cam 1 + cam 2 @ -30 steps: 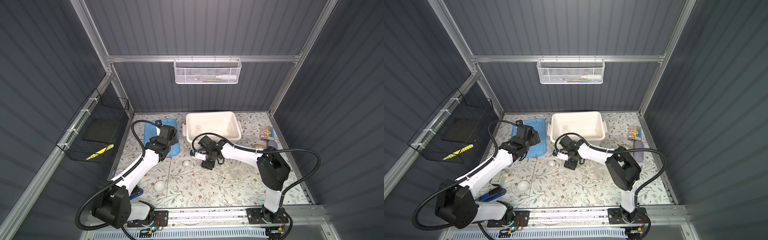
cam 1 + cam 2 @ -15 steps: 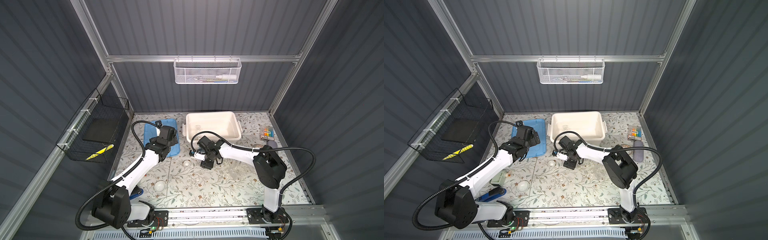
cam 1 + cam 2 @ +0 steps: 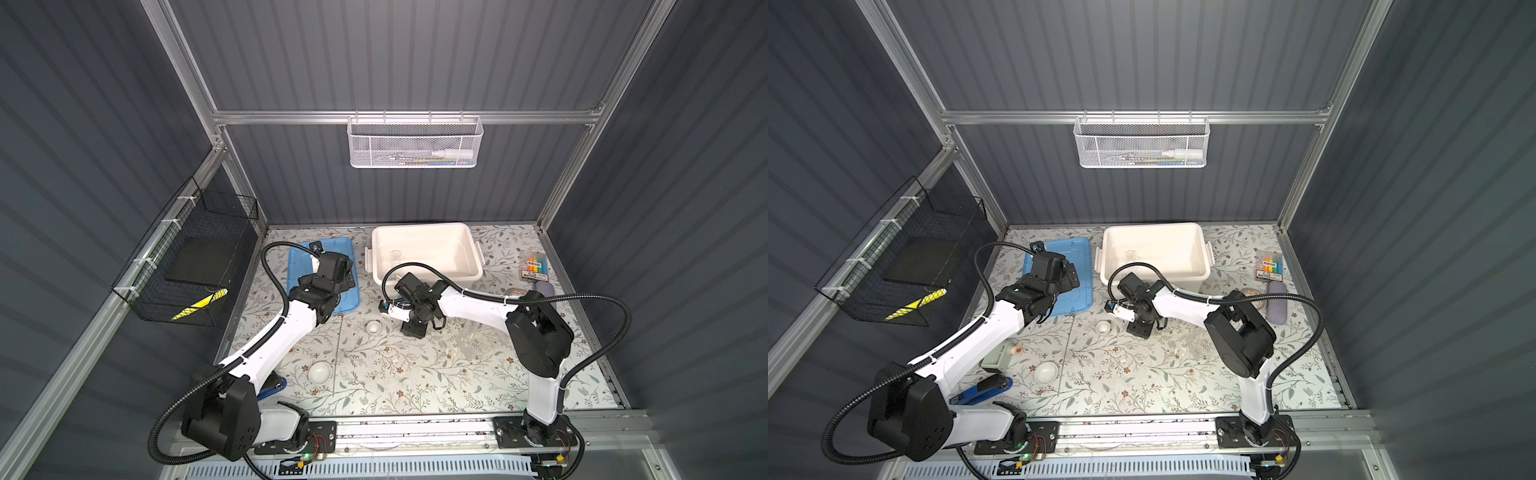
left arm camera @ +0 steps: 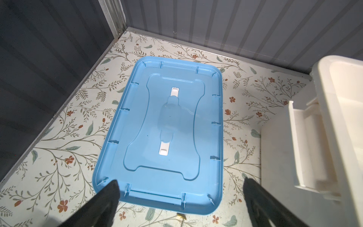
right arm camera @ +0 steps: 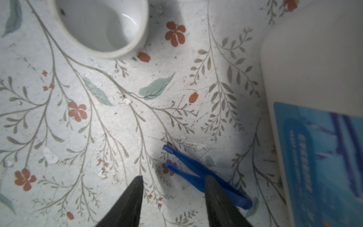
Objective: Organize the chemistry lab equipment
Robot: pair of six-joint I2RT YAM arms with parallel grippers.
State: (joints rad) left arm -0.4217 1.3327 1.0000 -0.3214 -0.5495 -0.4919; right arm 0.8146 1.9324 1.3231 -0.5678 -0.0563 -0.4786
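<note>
Right gripper [image 5: 174, 204] hangs half-open, empty, over the blue tweezers [image 5: 198, 175] flat on the table. They lie off-centre under its finger [image 5: 222, 202] nearest the white bin [image 5: 314, 59], 12 o'clock from above, axis roughly 2-to-8.

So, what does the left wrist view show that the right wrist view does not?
Only the left wrist view: the blue lid, a brass rod tip near its edge, and the open left end effector. Only the right wrist view: the blue tweezers, partly hidden by a finger of the right end effector, and a small white dish. Both: the floral table and, it seems, the white bin.
</note>
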